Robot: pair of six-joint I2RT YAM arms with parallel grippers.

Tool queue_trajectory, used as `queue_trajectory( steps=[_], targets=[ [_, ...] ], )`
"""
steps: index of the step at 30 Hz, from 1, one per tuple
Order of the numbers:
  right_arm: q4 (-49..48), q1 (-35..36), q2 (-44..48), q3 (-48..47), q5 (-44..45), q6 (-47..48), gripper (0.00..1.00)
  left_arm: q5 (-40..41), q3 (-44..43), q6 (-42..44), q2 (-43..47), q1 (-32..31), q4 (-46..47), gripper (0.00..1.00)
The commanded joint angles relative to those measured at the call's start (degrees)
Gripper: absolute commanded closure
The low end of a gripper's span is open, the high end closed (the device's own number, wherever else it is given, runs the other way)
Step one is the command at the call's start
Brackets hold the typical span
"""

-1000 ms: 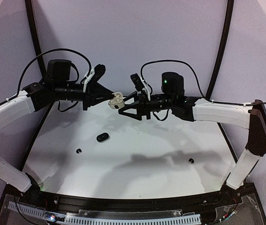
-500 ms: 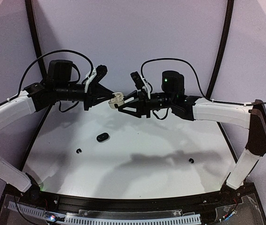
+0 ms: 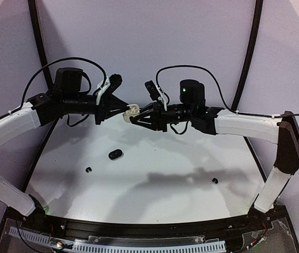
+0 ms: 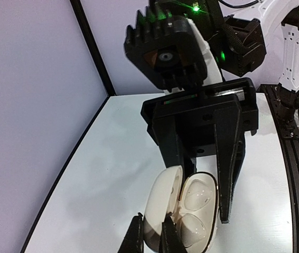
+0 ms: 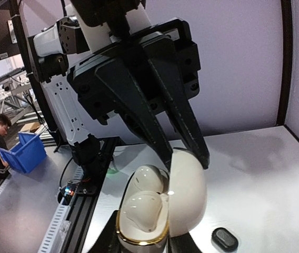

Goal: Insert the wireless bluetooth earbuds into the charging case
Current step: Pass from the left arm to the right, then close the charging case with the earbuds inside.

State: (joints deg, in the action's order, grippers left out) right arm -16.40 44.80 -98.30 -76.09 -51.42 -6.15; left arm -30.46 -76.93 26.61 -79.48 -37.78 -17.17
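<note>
Both arms have edged inward, keeping the white case (image 3: 132, 110) at about the same height above the bench (image 3: 155, 184). It hangs open between them, the left gripper (image 3: 124, 108) pinching its lid (image 4: 160, 211) and the right gripper (image 3: 138, 117) clamped on its base (image 5: 135, 232). I cannot tell whether white earbuds sit inside. One black earbud (image 3: 89, 169) and the other black earbud (image 3: 215, 180) lie on the bench, well below both grippers, so they are probably still to be loaded.

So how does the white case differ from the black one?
The white case is open; the black case looks shut. The white case is gripped aloft by the left tool and right tool; the black case lies on the table. Both are small rounded pods.
</note>
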Motion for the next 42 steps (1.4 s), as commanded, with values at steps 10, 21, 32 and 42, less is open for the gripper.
queue_trajectory(
  steps=[10, 21, 32, 42],
  targets=[
    [3.43, 0.03, -1.63, -2.68, -0.05, -0.54, 0.96, -1.73, 1.66, 3.06, 3.33, -0.63, 2.67, 0.93],
    [6.18, -0.5, 1.18, -0.55, 5.17, 4.34, 1.0, -2.02, -3.23, -1.73, 4.61, -0.47, 1.79, 0.54],
    [6.9, 1.54, 3.64, -1.68, 3.82, 11.29, 1.0, 10.76, -5.4, -2.99, -3.21, 1.39, -1.12, 0.58],
    [8.27, 2.05, 2.0, -3.01, 6.18, 11.84, 1.0, 1.94, -5.28, -4.43, -1.82, 0.26, -0.71, 0.59]
  ],
)
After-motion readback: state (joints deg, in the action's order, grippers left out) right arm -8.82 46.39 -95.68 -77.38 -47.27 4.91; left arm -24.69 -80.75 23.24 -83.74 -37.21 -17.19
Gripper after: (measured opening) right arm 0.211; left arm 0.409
